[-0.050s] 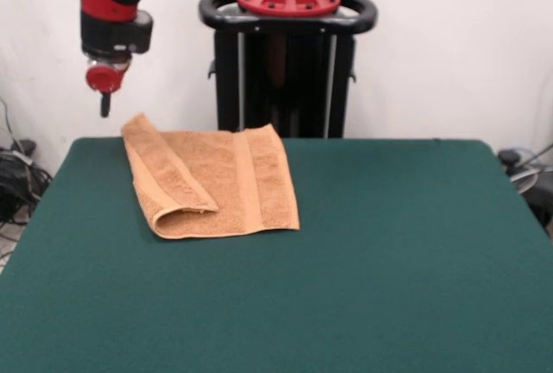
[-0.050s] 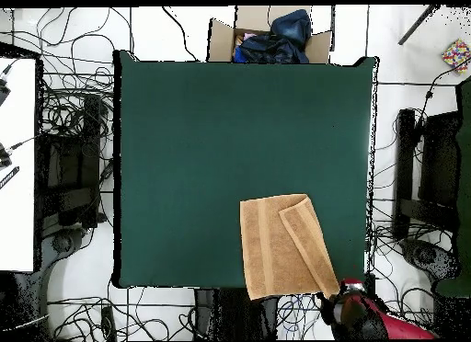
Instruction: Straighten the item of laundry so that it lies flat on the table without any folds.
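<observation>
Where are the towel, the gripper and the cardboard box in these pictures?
towel [image 1: 251,179]: front view, on its flat single layer right of the fold.
gripper [image 1: 104,101]: front view, on its dark tip under the red wrist.
cardboard box [image 2: 219,39]: overhead view, on its left flap.

The towel [image 1: 216,185] lies on the table [image 1: 363,252] at its far left corner in the front view, reaching the far edge. One long side is folded over onto the rest, the flap running diagonally across the left part. The gripper [image 1: 104,104] hangs above and just beyond that same corner, apart from the towel. In the overhead view a cardboard box [image 2: 267,39] sits past the opposite table edge.
</observation>
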